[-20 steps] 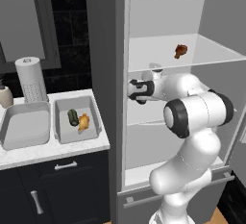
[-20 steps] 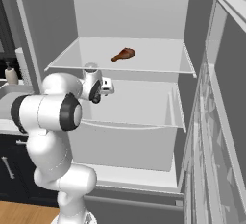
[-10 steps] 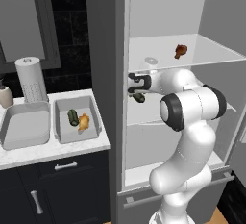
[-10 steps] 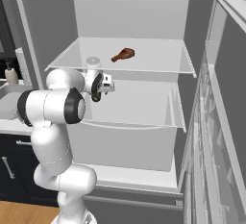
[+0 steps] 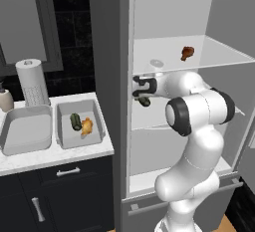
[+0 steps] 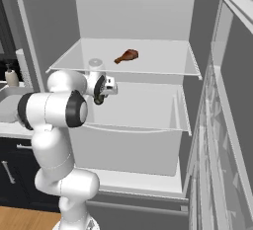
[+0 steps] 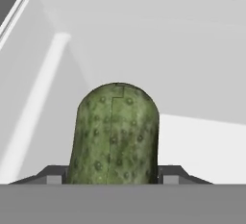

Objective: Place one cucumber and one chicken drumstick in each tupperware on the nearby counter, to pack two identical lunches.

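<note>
Bumpy dark-green cucumber (image 7: 115, 134) clamped between the dark two-finger gripper (image 5: 141, 87) tips, protruding forward, inside the grey fridge (image 6: 148, 26).

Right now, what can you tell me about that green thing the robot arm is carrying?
It is a cucumber: dark green, bumpy skin with pale speckles, a rounded end and a faint seam down its length. The tool is shut on it, one dark finger on each side, so its rounded end sticks out past the fingertips. From the base cameras it shows as a small dark green piece poking out under the tool, held in the air inside the open fridge, just under the upper shelf, touching nothing else.
</note>
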